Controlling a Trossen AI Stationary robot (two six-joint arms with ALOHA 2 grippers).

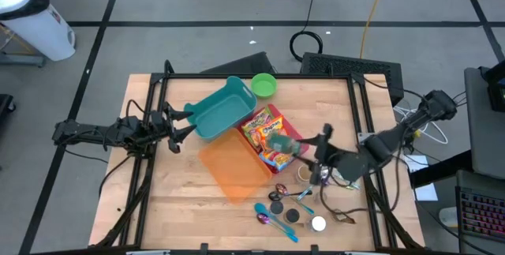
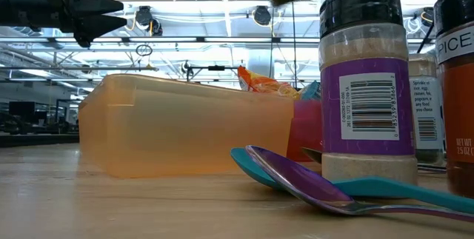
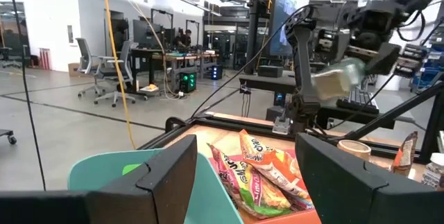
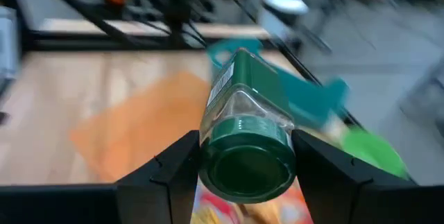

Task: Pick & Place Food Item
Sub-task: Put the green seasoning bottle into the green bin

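Held jar [image 4: 246, 123]: clear body, green cap
Bin [image 1: 223, 110]: teal
Upturned bin [image 1: 233, 164]: translucent orange
Bowl [image 1: 264, 85]: lime green
Snack bags [image 1: 271, 140]: orange, yellow, red print
Spoons [image 2: 348, 191]: teal, purple

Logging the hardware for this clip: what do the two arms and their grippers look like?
Both arms are dark, slim and jointed, with thin black cables along them. The left gripper and right gripper each have two flat, angular black fingers. No markings are legible.

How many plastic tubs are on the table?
3: a teal tub at the back left, an orange tub upside down in the middle, and a red tub holding snack bags beside it. Others may be hidden.
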